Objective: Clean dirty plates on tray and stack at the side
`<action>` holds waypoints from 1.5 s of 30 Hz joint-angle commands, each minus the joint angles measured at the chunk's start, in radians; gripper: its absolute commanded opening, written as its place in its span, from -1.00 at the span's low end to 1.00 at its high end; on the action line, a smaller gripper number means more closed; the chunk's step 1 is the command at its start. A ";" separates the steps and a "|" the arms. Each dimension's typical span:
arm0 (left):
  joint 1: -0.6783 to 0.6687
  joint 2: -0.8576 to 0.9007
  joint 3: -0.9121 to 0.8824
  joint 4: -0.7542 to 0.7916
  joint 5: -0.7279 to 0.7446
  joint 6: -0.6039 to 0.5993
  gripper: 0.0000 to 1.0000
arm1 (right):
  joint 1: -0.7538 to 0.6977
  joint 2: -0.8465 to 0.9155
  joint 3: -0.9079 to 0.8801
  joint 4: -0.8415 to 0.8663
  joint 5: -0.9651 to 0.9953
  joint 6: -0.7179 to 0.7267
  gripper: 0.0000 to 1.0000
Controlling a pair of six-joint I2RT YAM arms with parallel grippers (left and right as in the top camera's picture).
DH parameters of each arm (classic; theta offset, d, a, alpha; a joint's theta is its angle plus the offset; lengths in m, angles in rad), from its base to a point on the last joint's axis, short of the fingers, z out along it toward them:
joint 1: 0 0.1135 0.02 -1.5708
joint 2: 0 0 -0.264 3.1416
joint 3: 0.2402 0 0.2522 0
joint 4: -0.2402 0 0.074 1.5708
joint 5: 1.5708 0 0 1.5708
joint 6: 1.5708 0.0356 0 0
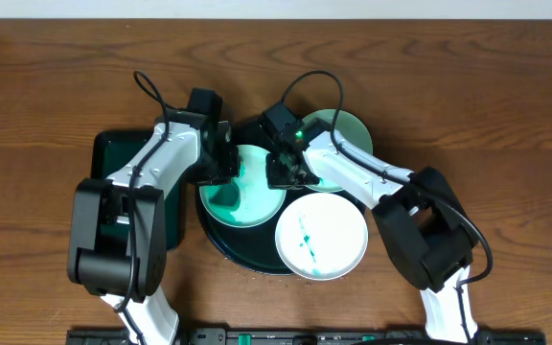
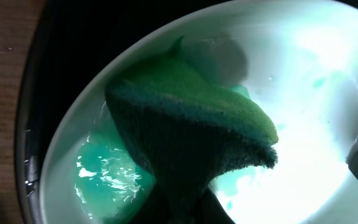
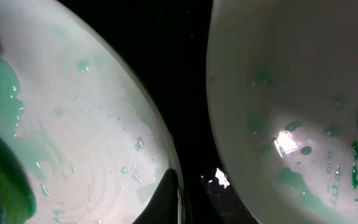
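The round dark tray (image 1: 220, 240) holds three plates. The left plate (image 1: 257, 206) carries a pool of green liquid. My left gripper (image 1: 223, 165) is shut on a green sponge (image 2: 191, 124) that presses onto this plate (image 2: 316, 112). My right gripper (image 1: 281, 172) is shut on the same plate's right rim; one dark finger (image 3: 169, 199) lies over the rim of the plate (image 3: 73, 124). A second plate (image 1: 338, 244) with a green smear sits at the tray's front right. A pale-mint plate (image 1: 345, 134) sits at the back right and also shows in the right wrist view.
A smaller rectangular dark green tray (image 1: 111, 153) lies left of the round tray, partly under my left arm. The wooden table (image 1: 506, 115) spreads all around. Both arms cross over the round tray's back half.
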State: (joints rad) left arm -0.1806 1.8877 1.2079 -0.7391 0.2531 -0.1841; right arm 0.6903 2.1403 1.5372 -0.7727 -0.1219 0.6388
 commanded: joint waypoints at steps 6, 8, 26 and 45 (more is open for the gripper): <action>0.000 0.059 -0.014 0.019 0.320 0.240 -0.85 | 0.003 0.037 0.003 0.002 -0.007 -0.016 -0.98; 0.002 0.059 -0.014 0.041 0.256 0.222 -0.86 | 0.003 0.037 0.003 0.002 -0.007 -0.016 -0.98; -0.020 0.055 0.079 -0.029 -0.283 -0.068 -0.86 | 0.002 0.037 0.003 -0.002 -0.022 -0.016 -0.98; -0.059 0.056 0.042 0.060 0.069 0.103 -0.86 | -0.055 0.039 -0.022 0.006 -0.200 -0.068 -0.98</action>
State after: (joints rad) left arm -0.2440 1.9228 1.2549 -0.7063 0.3901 -0.0879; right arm 0.6304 2.1498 1.5295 -0.7650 -0.2909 0.5934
